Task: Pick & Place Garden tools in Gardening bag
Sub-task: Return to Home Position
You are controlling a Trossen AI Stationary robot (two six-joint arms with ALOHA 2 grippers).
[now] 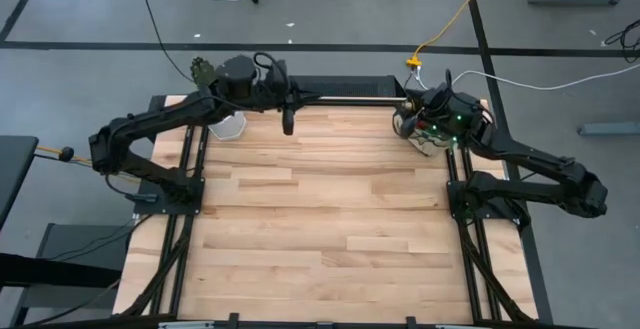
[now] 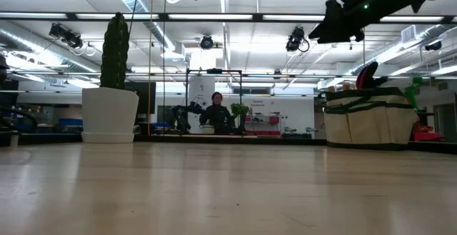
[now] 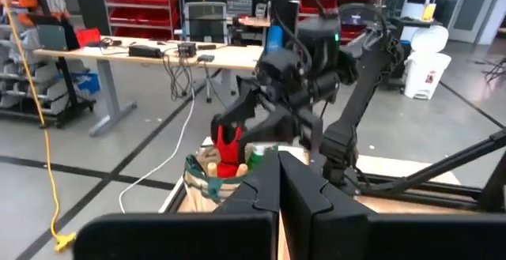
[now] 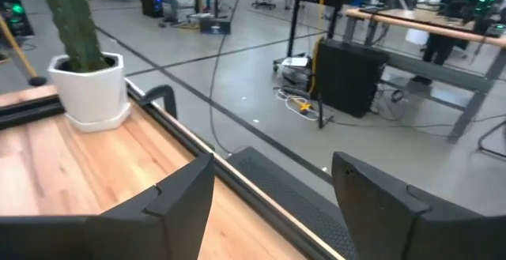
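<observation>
Bare wooden counter (image 2: pixel 228 192) fills the low view's foreground. Right jaws (image 4: pixel 273 193) stand wide apart with nothing between them, hovering above the gardening bag (image 2: pixel 369 123) at the counter's far right corner. Red gloves (image 3: pixel 228 151) and wooden handles poke out of the bag, directly beneath those jaws. Left jaws (image 3: pixel 278 182) are pressed fully together, empty, raised well to the right of the white cactus pot (image 4: pixel 88 86) at the far left.
</observation>
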